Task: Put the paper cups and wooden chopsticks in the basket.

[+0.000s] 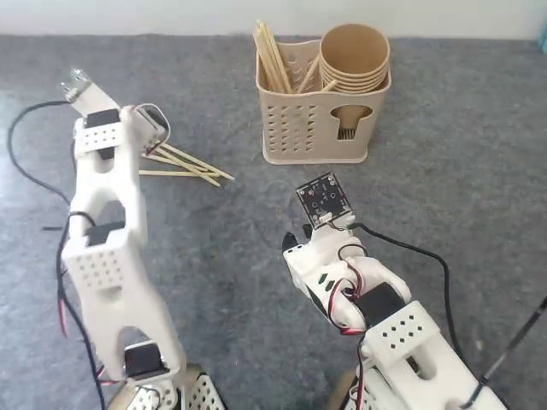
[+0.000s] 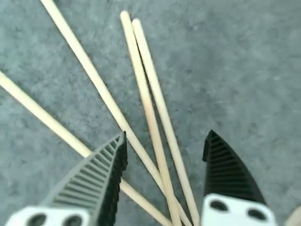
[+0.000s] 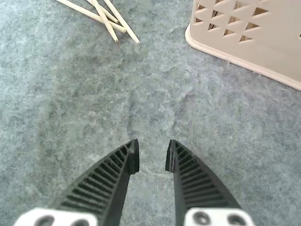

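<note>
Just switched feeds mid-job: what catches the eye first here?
The beige basket at the far side, holding stacked paper cups and upright chopsticks. Next, the loose chopsticks on the grey mat, with the left hand open right over them.

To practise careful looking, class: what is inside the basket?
A stack of paper cups and several chopsticks stand in the basket; its walls largely hide their lower ends.

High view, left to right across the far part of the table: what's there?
Left arm → loose chopsticks on the carpet → basket, holding upright chopsticks at left, stacked paper cups at right.
</note>
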You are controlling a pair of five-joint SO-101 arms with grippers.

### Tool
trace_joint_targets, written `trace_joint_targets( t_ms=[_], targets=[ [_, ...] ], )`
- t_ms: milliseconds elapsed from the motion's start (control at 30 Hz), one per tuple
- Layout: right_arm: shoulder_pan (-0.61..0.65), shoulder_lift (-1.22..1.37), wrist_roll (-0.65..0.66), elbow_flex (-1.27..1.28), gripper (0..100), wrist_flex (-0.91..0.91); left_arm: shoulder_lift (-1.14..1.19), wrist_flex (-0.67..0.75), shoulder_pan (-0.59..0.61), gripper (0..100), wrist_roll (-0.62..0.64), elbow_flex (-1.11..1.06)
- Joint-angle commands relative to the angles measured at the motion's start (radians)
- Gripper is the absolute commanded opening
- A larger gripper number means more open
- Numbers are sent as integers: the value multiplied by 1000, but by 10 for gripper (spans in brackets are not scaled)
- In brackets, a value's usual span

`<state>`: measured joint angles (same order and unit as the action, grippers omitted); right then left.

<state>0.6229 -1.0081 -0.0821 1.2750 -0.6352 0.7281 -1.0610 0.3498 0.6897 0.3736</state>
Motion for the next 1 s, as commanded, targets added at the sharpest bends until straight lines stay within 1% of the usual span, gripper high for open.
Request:
trace_joint_targets(
  t_ms=[0,167,233,300,400,433,467,633,767,967],
  targets=[
    [10,-21,18,-9,115,15,110,-66,0,250,14,217],
    [10,-22,18,-9,115,15,315,-189,-5,249,14,518],
    [10,-22,18,-9,115,15,394,-236,-6,223,14,638],
    [10,-22,18,-9,115,15,471,-287,-6,163,14,756],
    [10,-22,18,-9,115,15,571,-376,-6,21,14,931],
    [10,-22,18,-9,115,15,601,-410,-6,2,14,990],
    [10,-22,18,-9,115,15,629,-445,-6,15,14,1046],
    [10,-22,18,-9,115,15,732,-615,-15,11,12,1319],
    [10,-22,18,-9,115,16,698,-695,-43,11,12,1305],
    [8,-22,18,-9,115,16,603,-698,-41,11,12,1305]
  ],
)
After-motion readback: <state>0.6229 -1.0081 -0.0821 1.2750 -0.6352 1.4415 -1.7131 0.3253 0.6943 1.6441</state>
